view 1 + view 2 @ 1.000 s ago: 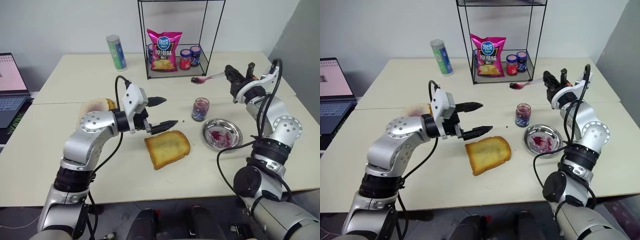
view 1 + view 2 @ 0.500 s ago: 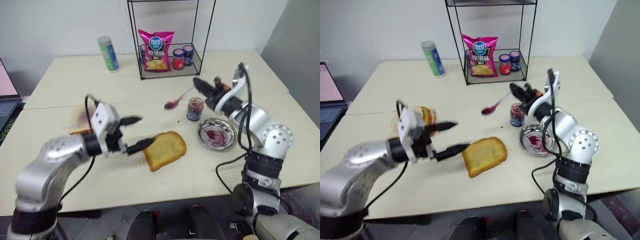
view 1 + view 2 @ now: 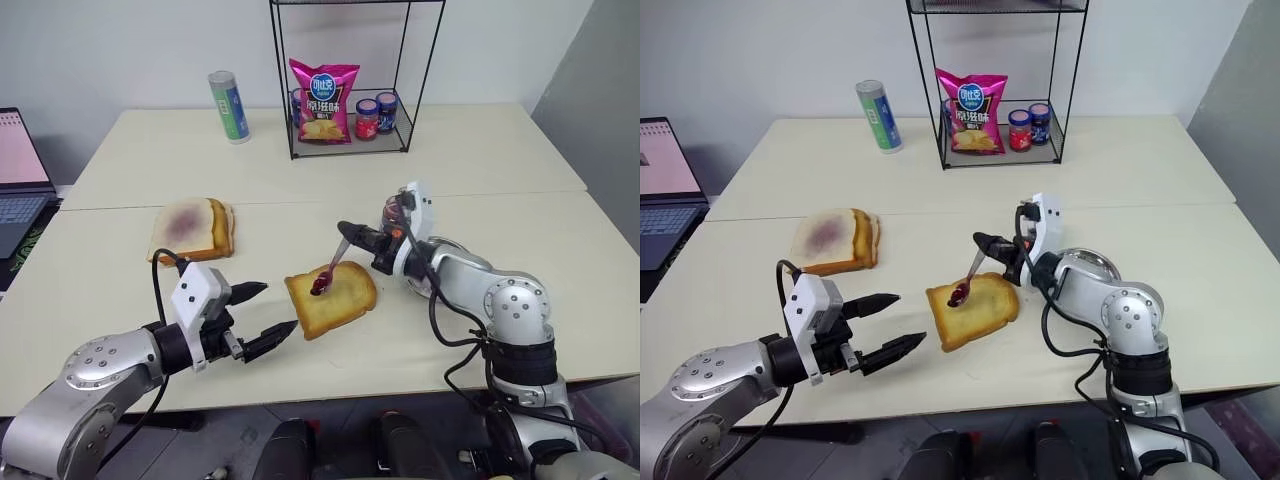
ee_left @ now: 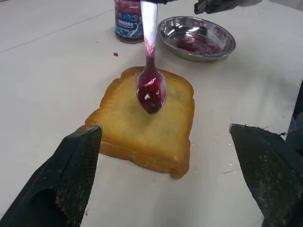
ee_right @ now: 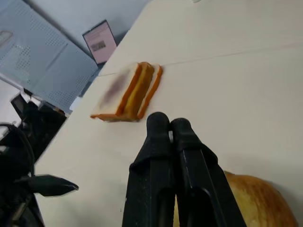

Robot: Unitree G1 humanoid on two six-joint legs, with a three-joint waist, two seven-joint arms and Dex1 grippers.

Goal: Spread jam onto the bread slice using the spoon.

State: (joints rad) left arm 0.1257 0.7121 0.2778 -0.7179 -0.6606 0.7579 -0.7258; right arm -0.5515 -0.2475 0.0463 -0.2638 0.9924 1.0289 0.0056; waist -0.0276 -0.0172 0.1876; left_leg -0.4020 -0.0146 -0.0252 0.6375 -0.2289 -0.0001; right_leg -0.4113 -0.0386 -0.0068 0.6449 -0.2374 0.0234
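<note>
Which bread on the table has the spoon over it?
The golden toasted bread slice at table centre, with the jam-loaded spoon above it; the paler purple-smeared slices lie apart.

Laptop [image 3: 20, 180] cut by frame edge, steel dish [image 3: 1087, 262] mostly behind right arm

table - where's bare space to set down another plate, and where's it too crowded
Free: the table's far right corner beside the wire rack, and the far left stretch between the green can and the stacked bread. Crowded: the middle, where the right gripper holds the spoon over the bread slice, with the open left gripper just beside it.
</note>
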